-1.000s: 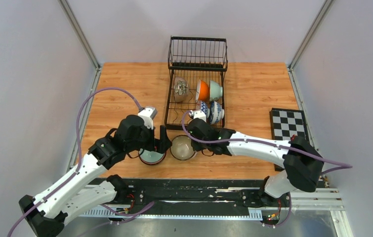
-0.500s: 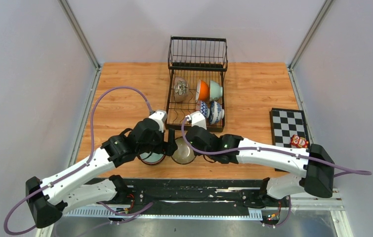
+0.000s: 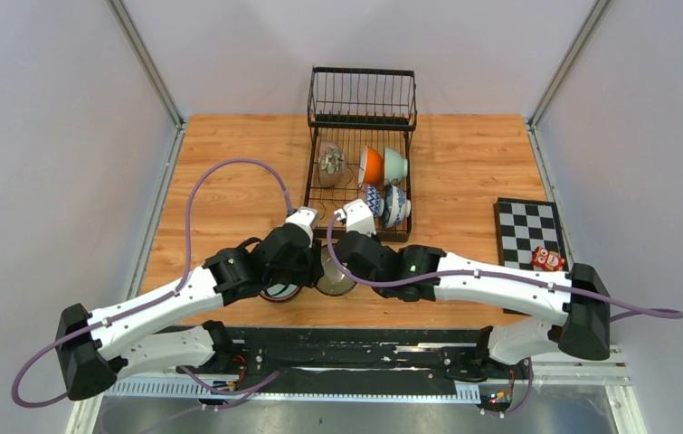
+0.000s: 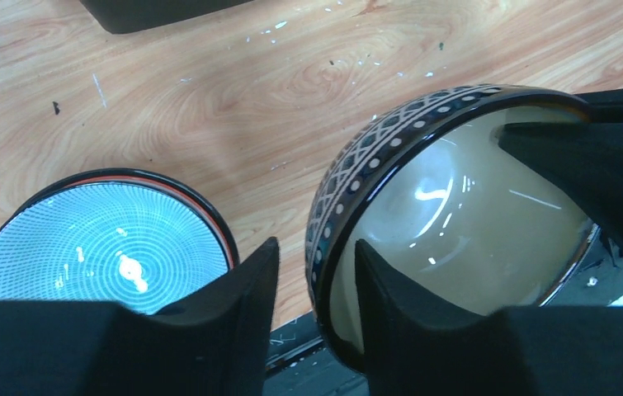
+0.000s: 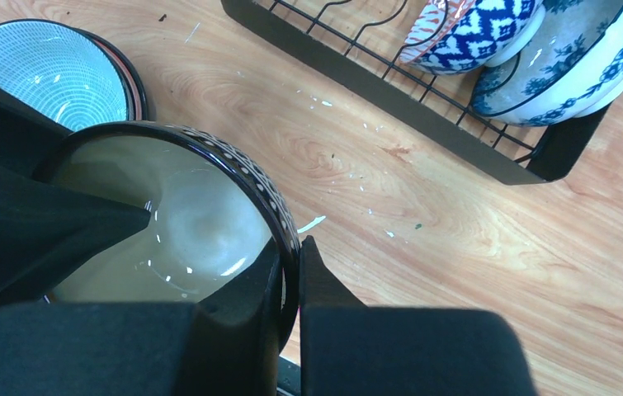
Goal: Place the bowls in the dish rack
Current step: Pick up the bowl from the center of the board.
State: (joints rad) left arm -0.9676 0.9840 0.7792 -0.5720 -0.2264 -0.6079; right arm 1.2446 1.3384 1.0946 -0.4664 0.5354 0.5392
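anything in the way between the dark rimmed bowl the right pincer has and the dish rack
Nothing visible. Only bare table lies between the dark-rimmed bowl, pinched at its rim by the right pincer, and the dish rack. Two blue-and-white bowls fill the rack's near right slots; the near left looks free.

The left arm (image 3: pixel 152 312) and the right arm (image 3: pixel 491 285) are the same build: smooth white shells between chunky black joint housings (image 3: pixel 233 268), each trailing a loose purple cable (image 3: pixel 229 165). Their fingers (image 4: pixel 233 330) are blunt, matt-black wedges. Both bases (image 3: pixel 215 342) are bolted to a black plate (image 3: pixel 365 348) with a slotted silver rail (image 3: pixel 392 391) along its front edge.
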